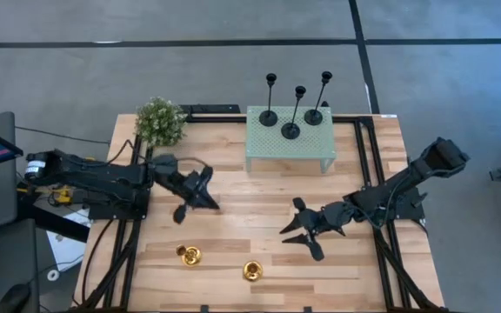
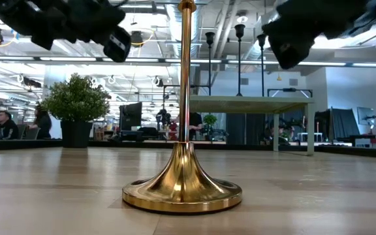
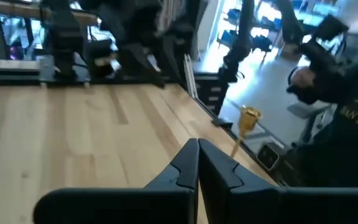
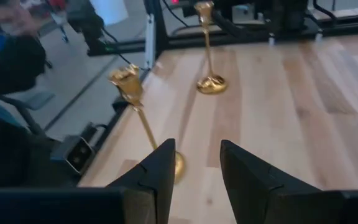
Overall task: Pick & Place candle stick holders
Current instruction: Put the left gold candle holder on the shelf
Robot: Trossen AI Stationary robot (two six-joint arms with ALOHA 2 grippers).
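A green bushy plant (image 1: 160,121) stood upper left on the wooden counter (image 1: 233,200); a pale green mesh stand (image 1: 290,148) sat top centre.

Right gripper (image 4: 194,165) over wooden table (image 4: 303,93), fingers parted, nothing between them. Near gold candle holder (image 4: 143,118) upright by table edge, just beyond fingers. Second gold candle holder (image 4: 209,56) upright, farther along.

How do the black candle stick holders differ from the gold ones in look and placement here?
The three black holders stand on the pale green mesh stand at the table's far side; the two gold holders stand on the bare wooden table near its front edge. The black ones are dark and dull, the gold ones shiny. All five stand upright on round bases, none gripped.
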